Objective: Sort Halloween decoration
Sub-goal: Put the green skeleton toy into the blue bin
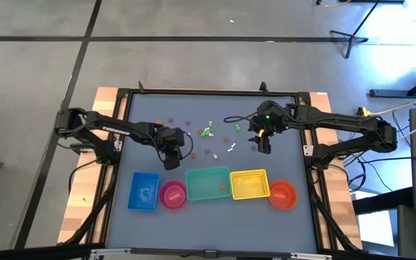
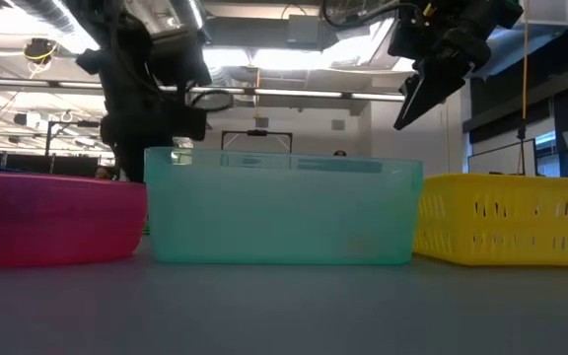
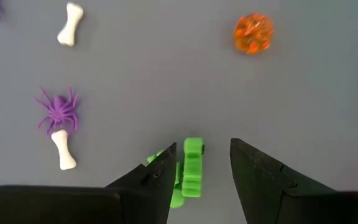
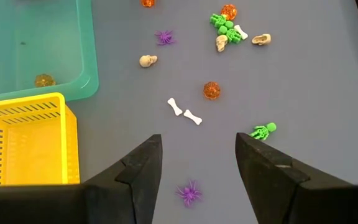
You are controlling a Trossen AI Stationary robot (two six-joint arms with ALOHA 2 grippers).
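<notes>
My table [image 1: 215, 217] carries a row of 5 containers along its near edge: the blue tray [image 1: 144, 191], pink bowl [image 1: 172, 194], teal bin [image 1: 208, 183], yellow basket [image 1: 249, 184] and orange bowl [image 1: 282, 194]. I judge they sit there so each colour of trinket gets its own drop spot, close to both arms.

The Halloween decoration [image 1: 208, 133] lies scattered behind that row, mid-table. My left gripper [image 3: 201, 180] hangs low over it, jaws apart, with a green figure [image 3: 191, 165] lying between my fingertips, not yet clamped. That looks like my next pick. Near it lie a purple spider [image 3: 57, 110] touching 1 white bone [image 3: 62, 149], and an orange pumpkin [image 3: 253, 33], all well clear of my fingers.

My right gripper [image 4: 197, 165] hovers higher, jaws apart and empty, above 2 white bones [image 4: 184, 112] and another orange pumpkin [image 4: 211, 90]. An orange piece [image 4: 43, 80] already sits in the teal bin.
</notes>
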